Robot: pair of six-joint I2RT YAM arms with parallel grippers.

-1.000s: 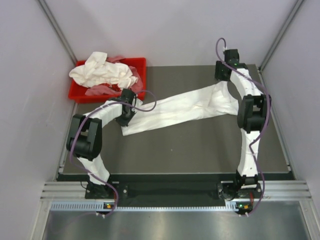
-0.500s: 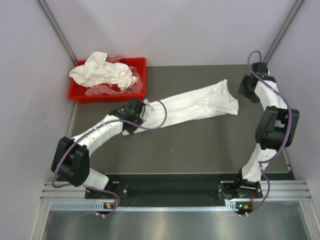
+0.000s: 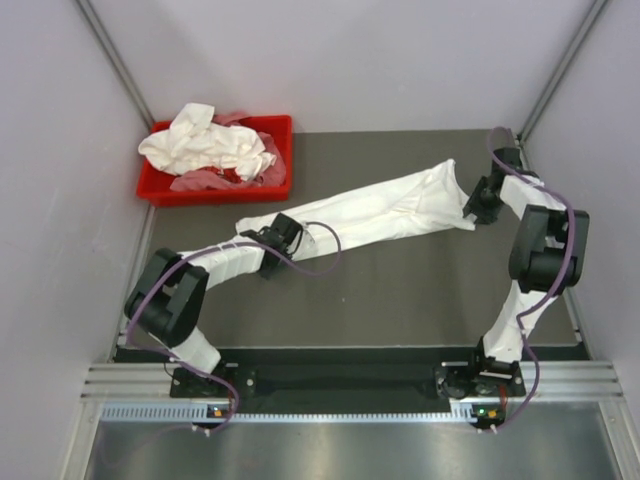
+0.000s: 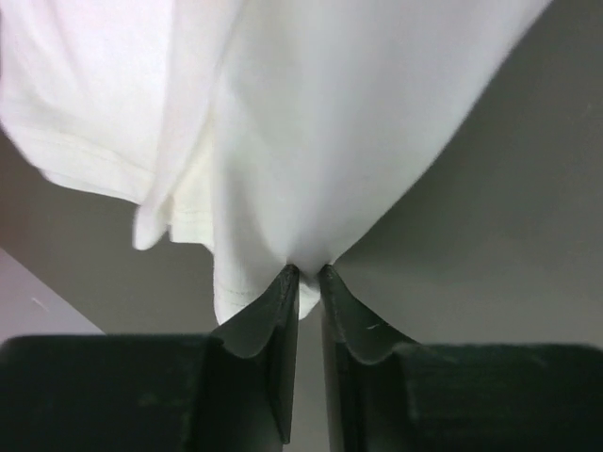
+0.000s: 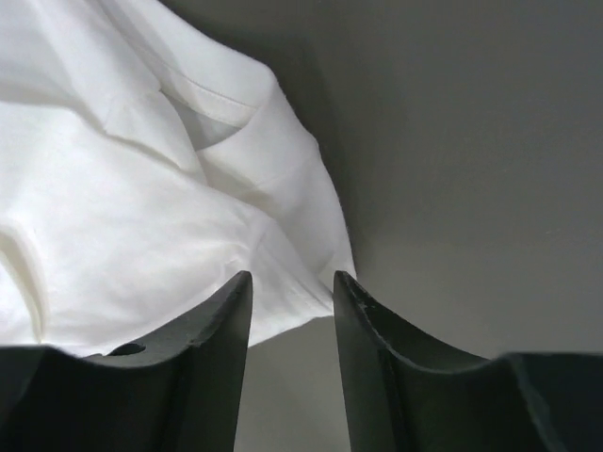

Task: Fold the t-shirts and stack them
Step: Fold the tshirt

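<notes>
Although the shirt I am working on lies on the tabletop, it is drawn into a long narrow band rather than spread flat. It slants from in front of the red bin up toward the far right corner, with its wider end there.

The left gripper sits at the band's left part. In its wrist view the fingertips are clenched on a pinch of the shirt, and the cloth fans away from that point with a loose hem hanging to the left.

The right gripper is at the band's right end, close to the right edge of the tabletop. In its own view the fingers stand apart and grip nothing. The corner of the shirt lies just ahead of the gap, and bare tabletop lies to the right.

The red bin fills the far left corner and holds a heap of shirts over a pink cloth. Between the band and the near edge there is a broad stretch of dark tabletop, crossed only by my two arms. The side walls rise right at the left and right edges, and the right arm's elbow is close to the right one.
</notes>
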